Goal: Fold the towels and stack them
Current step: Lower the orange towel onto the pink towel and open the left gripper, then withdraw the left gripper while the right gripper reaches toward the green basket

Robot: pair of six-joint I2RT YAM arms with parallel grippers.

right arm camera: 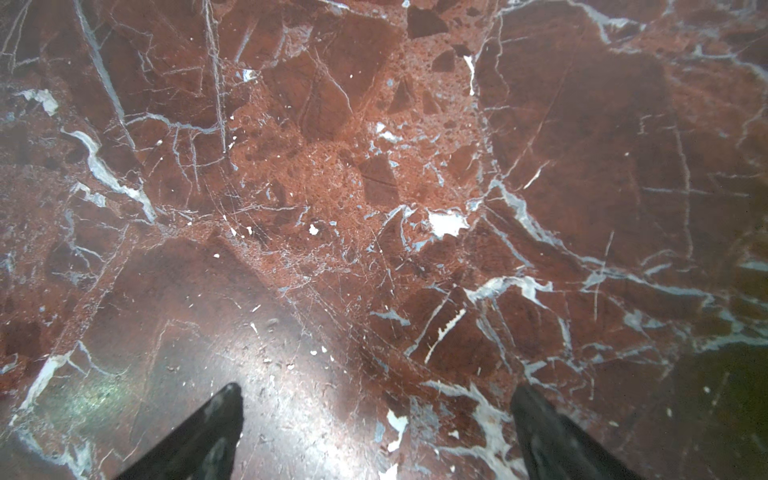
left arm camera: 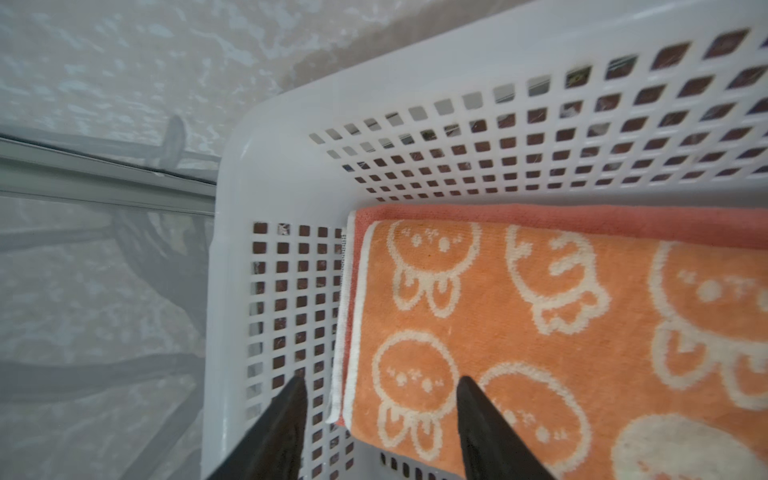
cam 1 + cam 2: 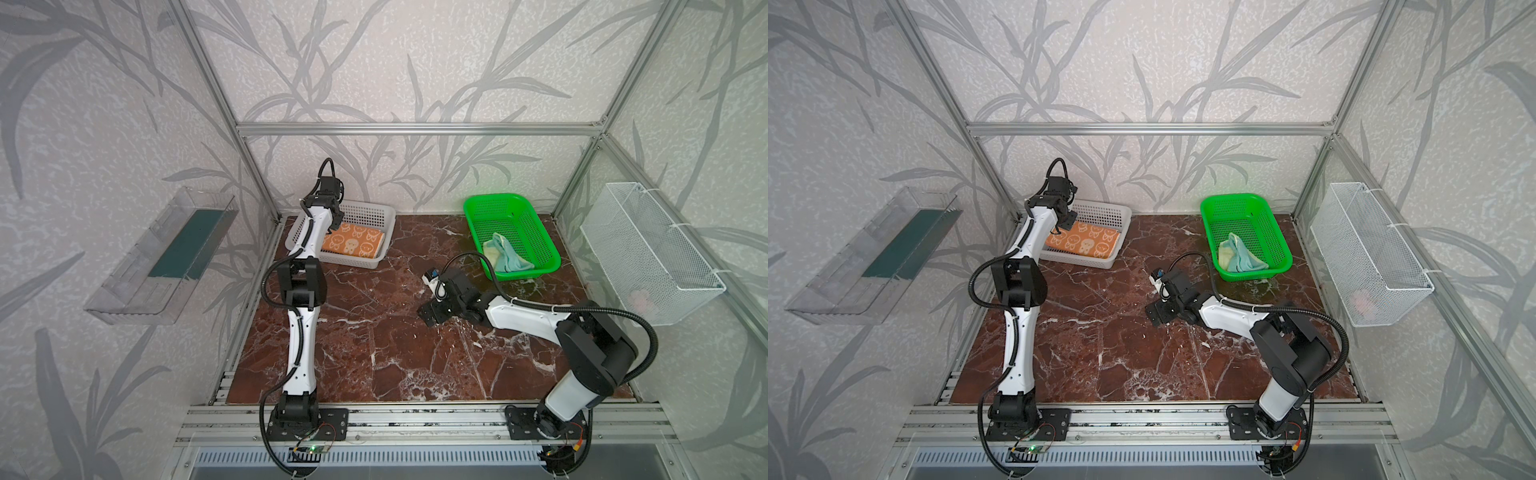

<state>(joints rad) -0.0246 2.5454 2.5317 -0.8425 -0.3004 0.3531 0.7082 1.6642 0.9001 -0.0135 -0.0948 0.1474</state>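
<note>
Your left gripper (image 2: 381, 380) stood half-open, empty, over orange towel (image 2: 540, 332) stacked on pink towel (image 2: 540, 218) in white basket (image 2: 266, 166). I'd have lifted straight out, no snagging. Right gripper (image 1: 376, 392) gaped wide; yellow towel (image 3: 505, 253) lay crumpled in green basket (image 3: 490, 198).

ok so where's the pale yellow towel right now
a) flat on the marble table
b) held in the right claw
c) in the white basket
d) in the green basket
d: the pale yellow towel lies crumpled inside the green basket, while the white basket shows the folded orange towel on top.
</note>
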